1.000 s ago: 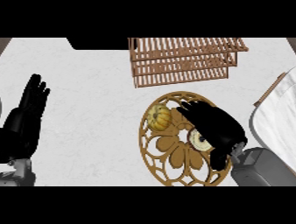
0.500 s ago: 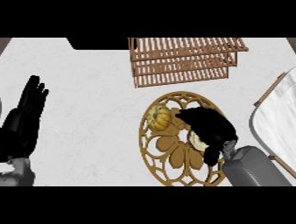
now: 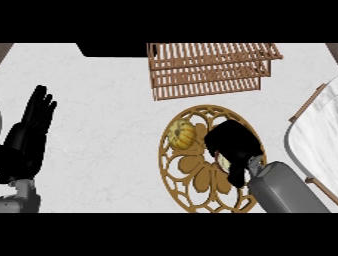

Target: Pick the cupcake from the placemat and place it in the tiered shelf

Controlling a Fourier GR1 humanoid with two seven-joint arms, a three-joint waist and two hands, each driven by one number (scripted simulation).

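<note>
A small pumpkin (image 3: 181, 135), golden-orange, stands on the upper left part of the round gold openwork placemat (image 3: 194, 192). My right hand (image 3: 232, 142) lies over the placemat right beside the cupcake. Its fingers are curled and meet the cupcake's right side, while most of the cupcake is hidden by the hand. The wooden slatted tiered shelf (image 3: 209, 70) stands behind the placemat at the counter's back. At the left edge my left hand (image 3: 30, 132) rests open, fingers up, well away from all of these.
A marble-topped tray with a wooden rim (image 3: 327, 145) fills the right side, close to my right forearm. A dark block (image 3: 113, 49) sits at the back, left of the shelf. White counter lies between the left hand and the placemat.
The right hand's fingers, stretched out over the cupcake a second ago, have curled in beside it. The cupcake and the left hand have stayed where they were.
</note>
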